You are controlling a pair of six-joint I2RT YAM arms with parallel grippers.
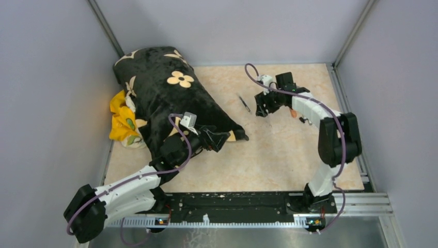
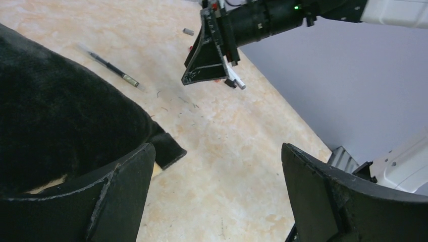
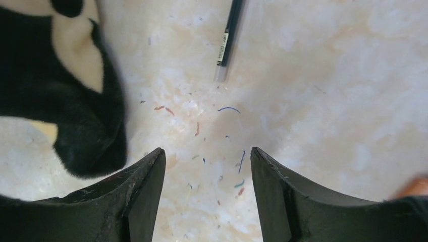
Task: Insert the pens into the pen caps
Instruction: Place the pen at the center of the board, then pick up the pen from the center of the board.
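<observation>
Left gripper (image 2: 217, 151) is hanging wide apart, grasping nothing, matte black angular fingers with rough moulded edges, sitting right at the corner of the cushion (image 1: 170, 98). The cushion is looking like black plush, fuzzy nap, cream flower shapes printed on it, with crumpled yellow cloth (image 1: 121, 121) lying against its left side.

Right gripper (image 3: 207, 151) is hovering over the table (image 1: 268, 155), jaws parted, released, nothing between them. The table is showing a beige marbled, smooth surface, with short red, blue and green ink scribbles lying under this gripper.

Thin dark pen (image 3: 228, 35) is lying flat on the table between cushion and right gripper, apart from both: slim black barrel, clear end, a small printed label, print too small to read.

White marker (image 2: 237, 80), dark tip, is showing just behind the right gripper's finger; cannot tell if it is touching it. Grey cap (image 2: 188, 32), a tiny short tube, is lying on the table beyond that gripper.
</observation>
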